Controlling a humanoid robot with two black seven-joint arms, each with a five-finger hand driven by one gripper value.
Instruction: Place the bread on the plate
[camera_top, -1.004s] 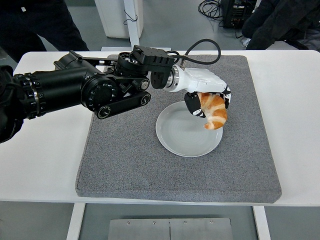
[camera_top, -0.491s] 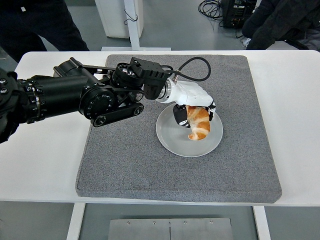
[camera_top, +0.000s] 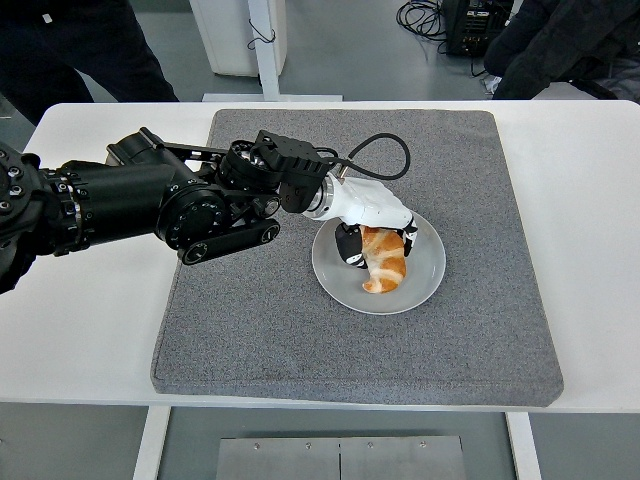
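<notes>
A golden croissant (camera_top: 384, 262), the bread, is held over the middle of the pale grey plate (camera_top: 425, 282), its lower tip at or just above the plate's surface. My left hand (camera_top: 378, 240), white with black fingertips, is shut on the croissant's upper end from above. The black left arm (camera_top: 170, 195) reaches in from the left edge across the mat. My right arm is out of view.
The plate sits on a grey foam mat (camera_top: 300, 330) covering most of the white table (camera_top: 90, 320). A black cable (camera_top: 378, 152) loops above the wrist. People in dark clothing stand at the top left (camera_top: 80, 40) and top right (camera_top: 560, 40).
The left hand has carried the croissant left and down, from over the plate's right rim to the plate's middle, and lowered it toward the surface.
</notes>
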